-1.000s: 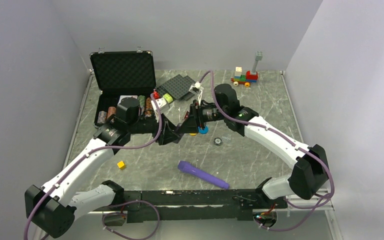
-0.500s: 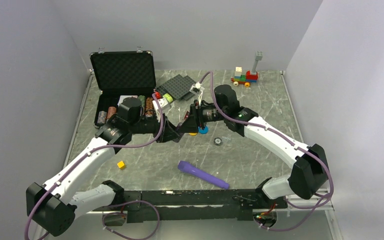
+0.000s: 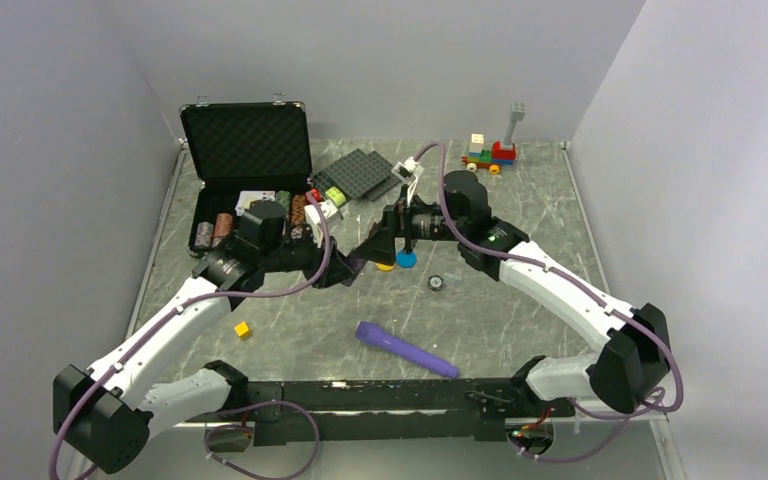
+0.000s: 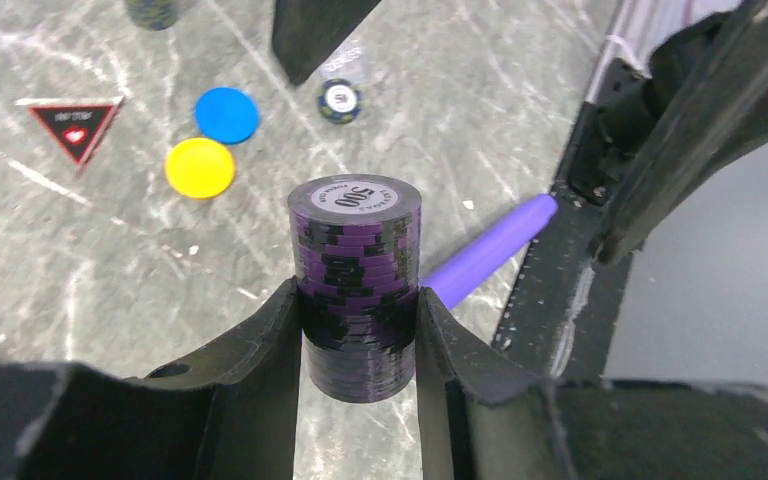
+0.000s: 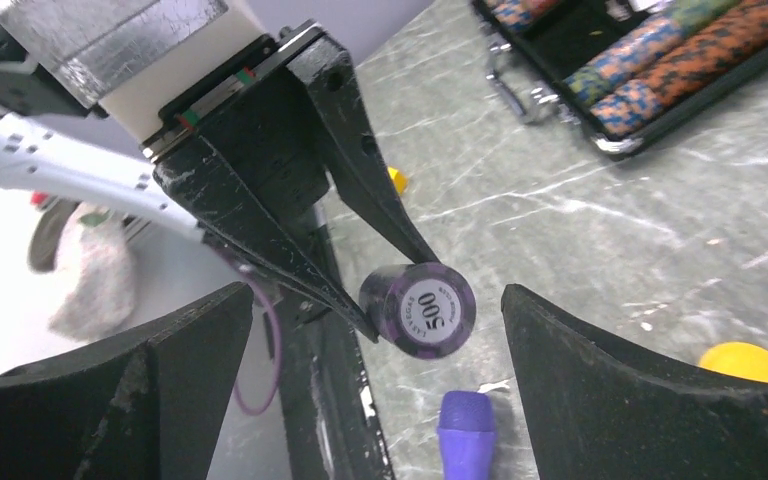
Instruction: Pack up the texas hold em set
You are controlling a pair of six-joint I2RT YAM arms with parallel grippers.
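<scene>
The case (image 3: 245,145) sits at the table's (image 3: 540,200) far left corner, its lid upright behind the base, with chip rows (image 3: 210,232) lying in the base. Just right of it lies the studded plate (image 3: 360,170), and the toy train (image 3: 488,152) is further right along the back. At mid-table my left end effector (image 3: 348,267) clamps a chip stack (image 4: 358,290). My right end effector (image 3: 378,248) faces it from the right, fingers spread clear of it. Below them a disc (image 4: 199,167) lies just beside a second disc (image 4: 227,115), with the triangle (image 4: 77,122) near them and a single chip (image 3: 436,283) to their right. The cylinder (image 3: 405,348) lies nearer me, and the small cube (image 3: 243,329) is to its left.
</scene>
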